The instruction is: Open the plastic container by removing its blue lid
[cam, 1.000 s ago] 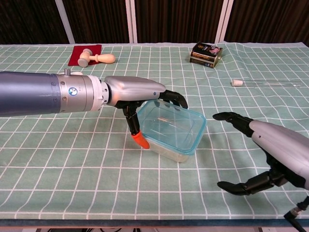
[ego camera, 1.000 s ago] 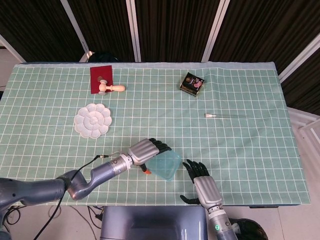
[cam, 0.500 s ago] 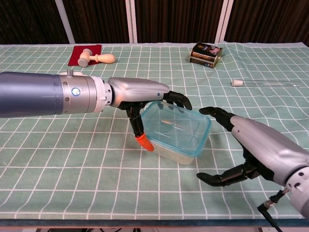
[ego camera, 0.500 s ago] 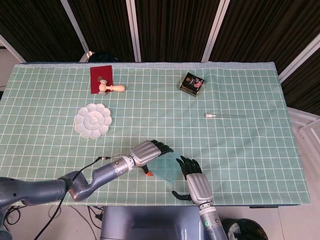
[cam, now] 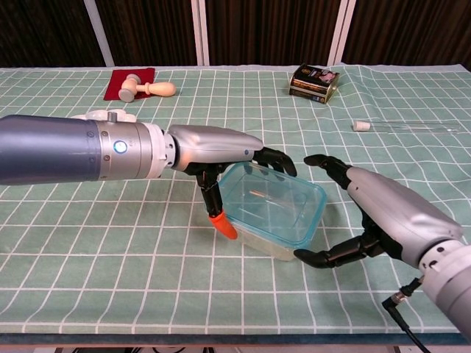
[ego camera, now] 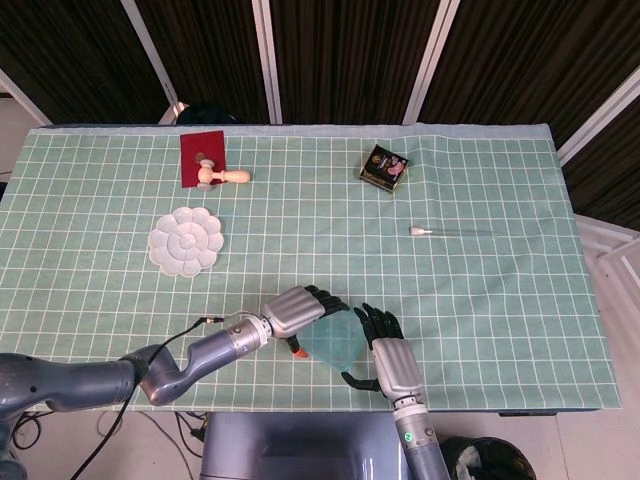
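Observation:
The clear plastic container [ego camera: 333,340] [cam: 278,214] with its blue lid [cam: 274,199] on top sits near the table's front edge. My left hand [ego camera: 296,307] [cam: 218,145] grips its left end, fingers over the far rim and the orange-tipped thumb [cam: 223,225] against the near side. My right hand [ego camera: 387,358] [cam: 383,212] is cupped around the right end with fingers spread. Its fingertips [cam: 319,160] hover by the far right corner and its thumb reaches the near right corner. Whether it touches the container is unclear.
A white flower-shaped palette [ego camera: 186,240] lies to the left. At the back left is a red cloth [ego camera: 201,156] [cam: 129,79] with a wooden mallet [ego camera: 226,177] [cam: 147,90]. A dark tin [ego camera: 384,166] [cam: 314,81] and a thin glass tube [ego camera: 449,232] [cam: 401,126] lie at the right.
My right hand has swung in from the right and now brackets the container's right end. The left hand has kept its hold, and the container shifted slightly rightward.

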Robot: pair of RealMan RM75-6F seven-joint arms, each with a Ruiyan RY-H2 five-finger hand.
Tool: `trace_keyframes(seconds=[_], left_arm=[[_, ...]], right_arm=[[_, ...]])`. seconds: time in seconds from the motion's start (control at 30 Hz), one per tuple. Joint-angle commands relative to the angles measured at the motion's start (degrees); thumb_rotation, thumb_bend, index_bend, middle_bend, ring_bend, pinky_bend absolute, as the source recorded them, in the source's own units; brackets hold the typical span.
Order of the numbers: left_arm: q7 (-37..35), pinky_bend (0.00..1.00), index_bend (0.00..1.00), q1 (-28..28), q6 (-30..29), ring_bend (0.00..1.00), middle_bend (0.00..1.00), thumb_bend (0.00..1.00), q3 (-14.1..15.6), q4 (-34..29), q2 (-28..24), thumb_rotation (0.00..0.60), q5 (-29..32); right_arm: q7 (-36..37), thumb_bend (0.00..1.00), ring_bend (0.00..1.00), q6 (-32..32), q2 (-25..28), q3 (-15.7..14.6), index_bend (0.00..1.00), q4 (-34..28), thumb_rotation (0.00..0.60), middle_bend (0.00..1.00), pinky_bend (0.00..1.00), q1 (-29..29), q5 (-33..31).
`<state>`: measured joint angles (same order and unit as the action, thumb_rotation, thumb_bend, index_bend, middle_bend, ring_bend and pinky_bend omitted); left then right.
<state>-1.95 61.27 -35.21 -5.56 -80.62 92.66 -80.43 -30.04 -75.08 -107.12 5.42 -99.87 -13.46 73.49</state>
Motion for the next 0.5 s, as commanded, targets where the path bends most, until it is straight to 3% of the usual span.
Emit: trace_keyframes(seconds=[0.03, 0.5], left_arm=[[0.1, 0.37, 0.19, 0.1, 0.0, 0.23, 0.18, 0.07, 0.0, -0.1, 0.0, 0.600, 0.1], [0.8, 0.37, 0.19, 0.2, 0.0, 0.23, 0.18, 0.07, 0.2, 0.0, 0.3, 0.600, 1.1]], right_arm=[[0.1, 0.29, 0.00, -0.1, -0.1, 0.1, 0.00, 0.2, 0.600, 0.00, 0.00, -0.1, -0.2], [1.8, 0.29, 0.00, -0.9, -0.4, 0.3, 0.00, -0.7, 0.600, 0.00, 0.00, -0.1, -1.5]])
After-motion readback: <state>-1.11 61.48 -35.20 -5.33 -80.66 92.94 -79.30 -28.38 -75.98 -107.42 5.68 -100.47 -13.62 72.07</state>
